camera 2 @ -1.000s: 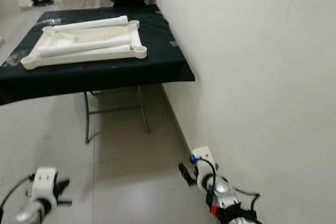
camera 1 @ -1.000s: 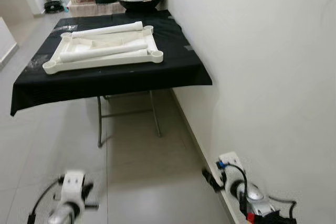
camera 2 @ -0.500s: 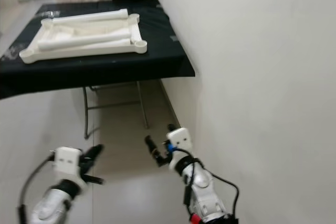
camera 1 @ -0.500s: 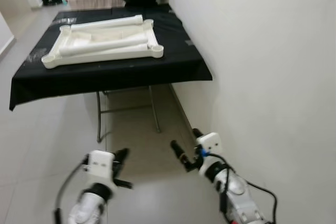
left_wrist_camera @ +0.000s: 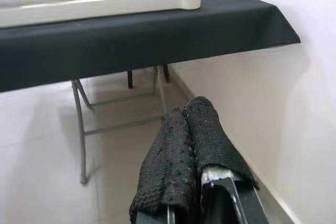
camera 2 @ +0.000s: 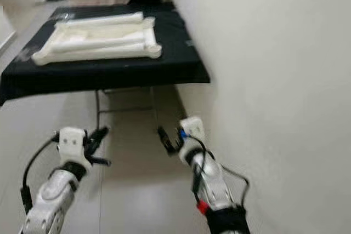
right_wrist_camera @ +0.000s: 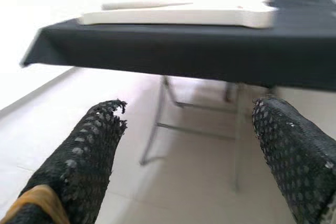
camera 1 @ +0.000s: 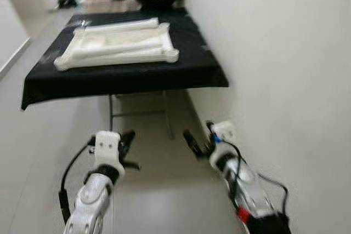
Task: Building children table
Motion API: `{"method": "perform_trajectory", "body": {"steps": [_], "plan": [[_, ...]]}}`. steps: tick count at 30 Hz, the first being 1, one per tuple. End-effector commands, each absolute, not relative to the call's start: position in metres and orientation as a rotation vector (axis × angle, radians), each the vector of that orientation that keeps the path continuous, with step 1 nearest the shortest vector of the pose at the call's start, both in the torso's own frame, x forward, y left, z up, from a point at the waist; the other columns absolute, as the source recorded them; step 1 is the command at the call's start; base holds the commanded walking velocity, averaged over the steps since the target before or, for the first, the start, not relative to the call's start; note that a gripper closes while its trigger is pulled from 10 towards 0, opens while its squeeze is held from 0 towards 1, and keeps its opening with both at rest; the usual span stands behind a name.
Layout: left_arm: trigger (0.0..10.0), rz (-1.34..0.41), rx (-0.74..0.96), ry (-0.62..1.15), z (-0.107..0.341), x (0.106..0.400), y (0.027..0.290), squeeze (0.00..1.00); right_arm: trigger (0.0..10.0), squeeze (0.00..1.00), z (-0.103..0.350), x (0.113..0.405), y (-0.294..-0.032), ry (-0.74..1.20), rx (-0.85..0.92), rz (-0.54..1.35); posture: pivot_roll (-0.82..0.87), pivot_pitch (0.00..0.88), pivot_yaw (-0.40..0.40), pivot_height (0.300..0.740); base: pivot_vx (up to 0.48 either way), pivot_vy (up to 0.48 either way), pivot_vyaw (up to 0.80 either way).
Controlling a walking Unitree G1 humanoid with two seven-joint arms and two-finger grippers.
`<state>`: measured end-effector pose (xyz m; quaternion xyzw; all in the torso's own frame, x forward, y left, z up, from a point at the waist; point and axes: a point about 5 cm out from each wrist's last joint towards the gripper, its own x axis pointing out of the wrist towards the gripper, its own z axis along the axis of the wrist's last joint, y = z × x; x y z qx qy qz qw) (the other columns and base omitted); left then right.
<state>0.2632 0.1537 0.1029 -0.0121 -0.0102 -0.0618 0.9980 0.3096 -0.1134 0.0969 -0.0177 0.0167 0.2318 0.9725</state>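
While I stand on the tiled floor (camera 1: 49,135) beside the wall (camera 1: 285,53), my left gripper (camera 1: 127,149) is held level a little above table-top height with its fingers (left_wrist_camera: 181,150) pressed together, empty. My right gripper (camera 1: 197,140) is spread wide, holding nothing. Ahead, well apart from both, the white children's table top (camera 1: 118,45) lies flat on the black-covered surface (camera 1: 126,75), with white legs (camera 1: 123,24) resting on it.
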Motion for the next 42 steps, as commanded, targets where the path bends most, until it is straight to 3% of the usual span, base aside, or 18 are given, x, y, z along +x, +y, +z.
{"method": "perform_trajectory", "body": {"steps": [1,10,42], "plan": [[10.0,-0.126,-0.008,-0.009,0.101,0.263,0.157,0.00,10.0,0.00,0.090,0.305,-0.113,0.054,-0.058,0.474,-0.03,0.000,0.049,0.740,0.360,0.000,0.80],[10.0,-0.116,-0.010,0.014,0.103,0.265,0.161,0.00,10.0,0.00,0.089,0.308,-0.111,0.078,-0.028,0.496,-0.02,0.000,0.049,0.740,0.356,0.000,0.64],[10.0,-0.149,-0.002,0.004,0.113,0.268,0.159,0.00,10.0,0.00,0.090,0.309,-0.111,0.119,0.080,0.521,-0.02,0.000,0.063,0.740,0.345,0.000,0.00]]}}
